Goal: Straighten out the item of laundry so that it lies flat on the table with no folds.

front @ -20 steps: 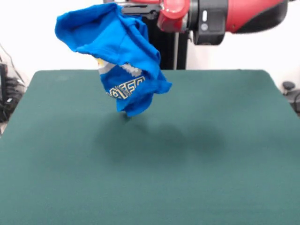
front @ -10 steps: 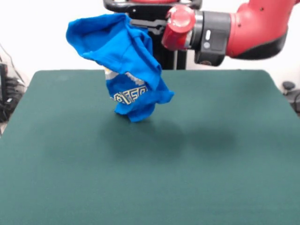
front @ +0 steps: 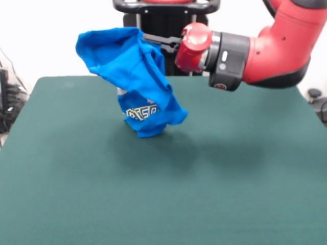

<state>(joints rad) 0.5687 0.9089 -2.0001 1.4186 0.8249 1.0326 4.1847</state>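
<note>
Up in the air above the table's far half hangs the blue shirt point(front: 134, 76). It is all bunched up and twisted. One part sticks out high to the side, and the bottom part, with some white and yellow letters on it, droops down low, at or just above the green top; I cannot tell if it touches. The pincer point(front: 153, 40) pinches the shirt near its top, tight on the cloth. Behind it comes the red and black arm point(front: 245, 48), reaching in sideways. The table point(front: 230, 194) is wide and green, with lots of room all around. I think the job is far from done: the shirt is not lying down yet, and it is full of folds. It needs laying down and smoothing out.
</note>
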